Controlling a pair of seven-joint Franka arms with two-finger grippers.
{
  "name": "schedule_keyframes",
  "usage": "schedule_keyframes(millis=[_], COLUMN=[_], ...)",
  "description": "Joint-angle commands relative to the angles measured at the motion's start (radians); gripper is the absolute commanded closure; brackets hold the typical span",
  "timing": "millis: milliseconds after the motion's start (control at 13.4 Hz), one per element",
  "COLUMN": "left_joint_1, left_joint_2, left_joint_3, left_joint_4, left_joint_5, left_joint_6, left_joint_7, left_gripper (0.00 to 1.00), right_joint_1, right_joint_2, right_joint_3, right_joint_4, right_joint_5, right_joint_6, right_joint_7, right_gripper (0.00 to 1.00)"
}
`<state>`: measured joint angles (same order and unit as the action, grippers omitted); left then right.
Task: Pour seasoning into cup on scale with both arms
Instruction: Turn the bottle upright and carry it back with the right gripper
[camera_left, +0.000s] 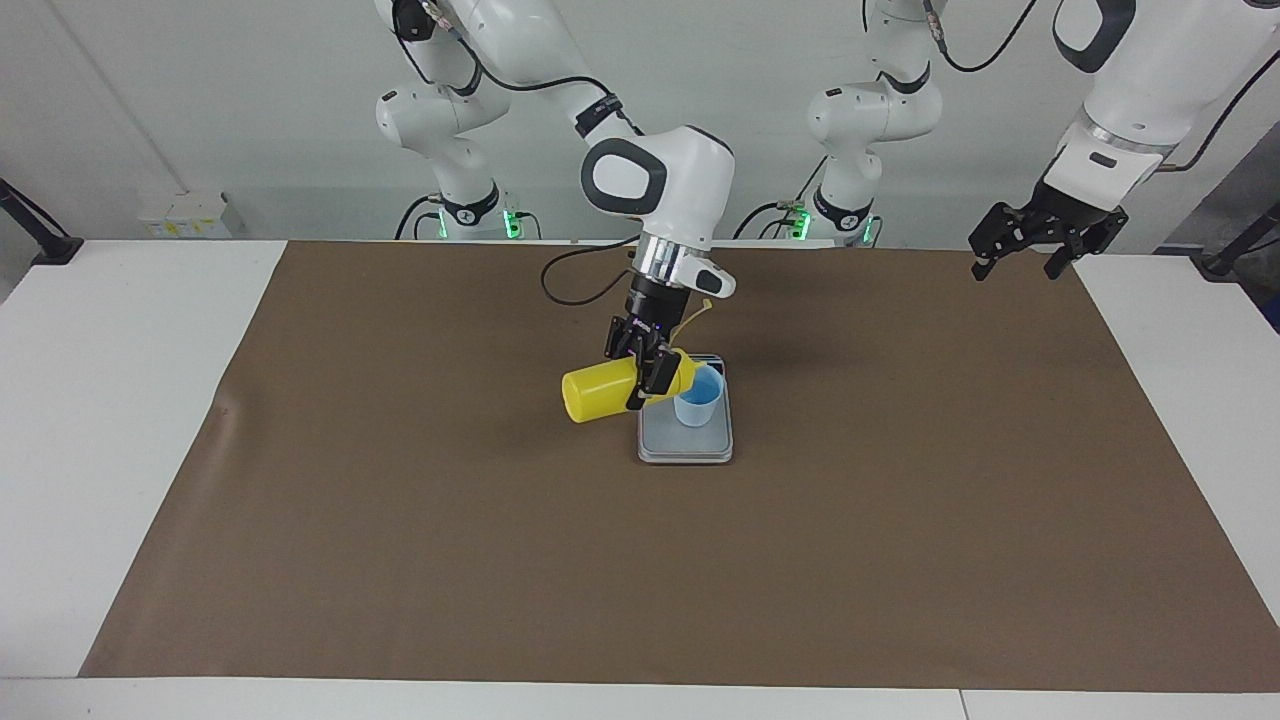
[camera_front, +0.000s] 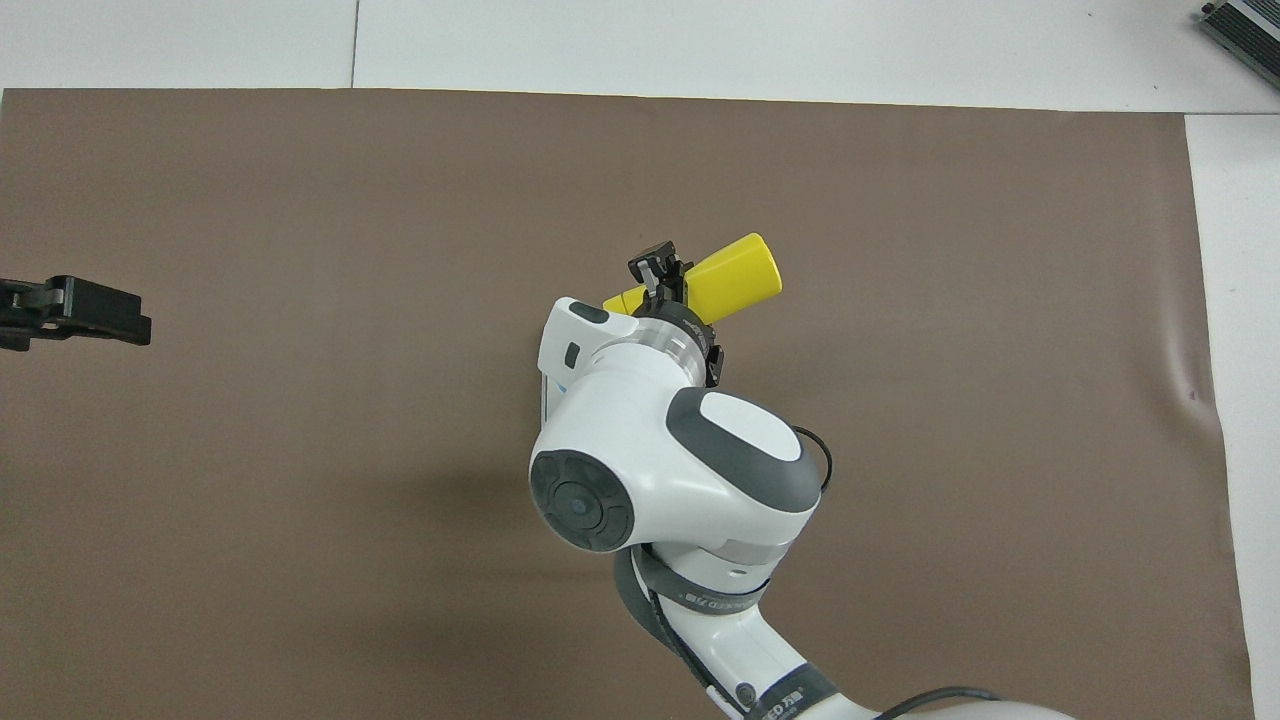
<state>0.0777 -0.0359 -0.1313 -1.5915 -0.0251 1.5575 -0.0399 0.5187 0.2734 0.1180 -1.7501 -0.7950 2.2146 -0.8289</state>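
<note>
On the brown mat (camera_left: 400, 520), your right gripper (camera_left: 645, 375) is clamping the bottle (camera_left: 600, 392) sideways, nozzle lying over the cup (camera_left: 697, 400) on the scale (camera_left: 686, 445), while your left gripper (camera_left: 1030, 245) is waiting open.

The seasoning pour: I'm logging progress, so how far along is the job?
Done: the cup stands on the scale, and the right gripper is shut on the seasoning bottle. In hand: the bottle lies tipped sideways, nozzle end at the cup's rim; no flow is visible. Left: finishing the pour and setting the bottle down. The left gripper waits open over the mat's edge.
</note>
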Motion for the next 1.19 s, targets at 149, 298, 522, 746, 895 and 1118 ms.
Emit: schedule_keyframes(millis=[149,298,522,746,895,1118], left_joint_1=[-0.003,-0.003,-0.003,-0.003,-0.003,-0.003], left_joint_2=[-0.013,-0.013,-0.013,-0.013,-0.013,-0.013], left_joint_3=[0.004,0.004,0.004,0.004,0.004,0.004], left_joint_4=[-0.015,-0.015,-0.015,-0.015,-0.015,-0.015], left_joint_5=[0.013,0.013,0.013,0.013,0.013,0.013], left_joint_6=[-0.008,-0.008,-0.008,-0.008,-0.008,-0.008], left_joint_7=[0.002,0.002,0.002,0.002,0.002,0.002], left_gripper=[0.0,0.0,0.0,0.0,0.0,0.0], right_joint_1=[-0.112,-0.161,-0.241,-0.345,-0.42,-0.526], right_joint_2=[-0.077,-0.1,-0.155,-0.186,-0.187,-0.212], right_joint_3=[0.008,0.008,0.008,0.008,0.008,0.006], right_joint_4=[-0.022,-0.022,-0.061,-0.078,-0.087,-0.155], right_joint_5=[0.277,0.382,0.592,0.805,0.983,1.222], right_joint_6=[0.03,0.028,0.03,0.031,0.031,0.046], right_joint_7=[0.008,0.002,-0.006,-0.117,-0.26,-0.47], right_gripper=[1.0,1.0,1.0,1.0,1.0,1.0])
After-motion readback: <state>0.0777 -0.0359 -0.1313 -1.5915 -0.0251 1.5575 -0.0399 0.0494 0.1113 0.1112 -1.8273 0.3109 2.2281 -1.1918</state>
